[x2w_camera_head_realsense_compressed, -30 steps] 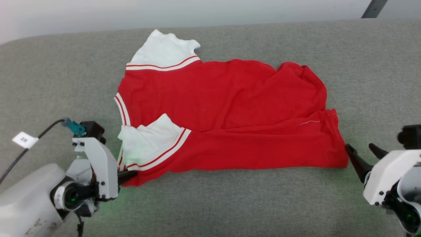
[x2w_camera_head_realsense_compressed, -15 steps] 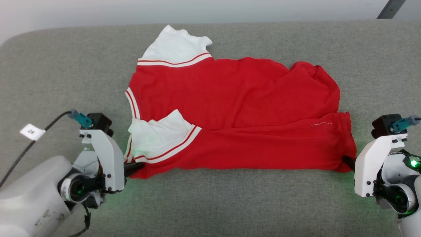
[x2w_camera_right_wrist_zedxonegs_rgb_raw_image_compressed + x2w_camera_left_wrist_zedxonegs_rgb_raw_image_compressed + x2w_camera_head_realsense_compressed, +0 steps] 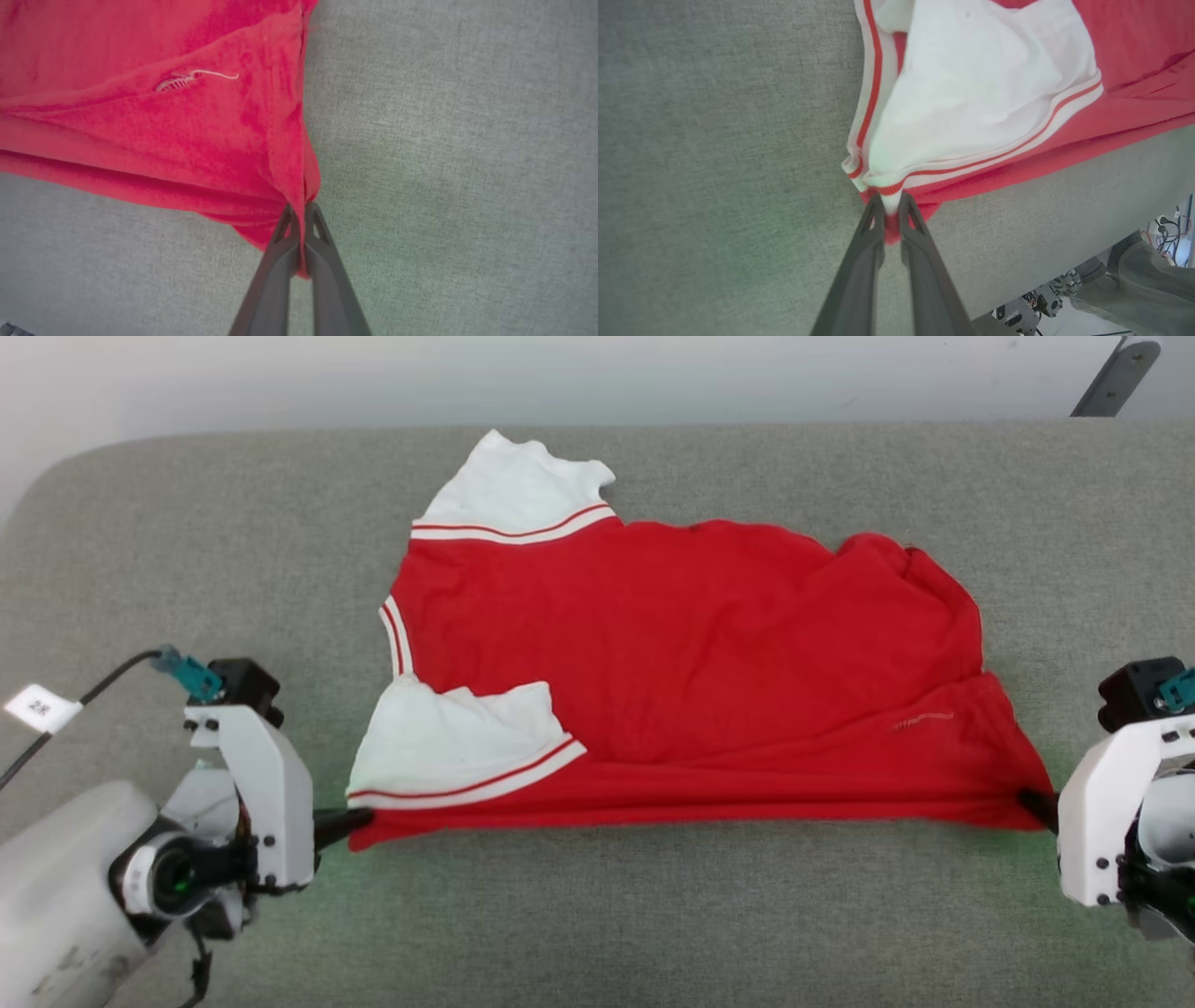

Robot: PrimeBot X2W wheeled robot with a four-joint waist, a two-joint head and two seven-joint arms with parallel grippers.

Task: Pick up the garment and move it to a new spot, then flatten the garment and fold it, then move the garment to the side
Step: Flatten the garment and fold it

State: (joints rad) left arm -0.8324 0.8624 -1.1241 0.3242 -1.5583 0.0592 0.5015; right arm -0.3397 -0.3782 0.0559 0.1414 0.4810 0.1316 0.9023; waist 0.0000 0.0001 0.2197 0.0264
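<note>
The garment (image 3: 672, 663) is a red T-shirt with white sleeves and striped trim, lying sideways on the grey padded table (image 3: 597, 915), its near half folded over. My left gripper (image 3: 353, 819) is shut on the garment's near left corner, by the white sleeve (image 3: 971, 93); the fingers (image 3: 864, 261) pinch striped trim and red cloth. My right gripper (image 3: 1032, 803) is shut on the near right hem corner (image 3: 299, 186), red cloth caught between its fingers (image 3: 322, 280). The near edge is pulled taut between the two grippers.
The grey padded table stretches well beyond the garment on all sides, with bare room along the near edge. A white tag (image 3: 37, 707) on a black cable hangs at the left arm. A dark bracket (image 3: 1111, 378) stands at the far right. A person's trouser leg (image 3: 1143, 280) shows below the table edge.
The right gripper went from open beside the hem corner to shut on it. Both grippers then drew outward, stretching the near edge straight. The head camera shifted too.
</note>
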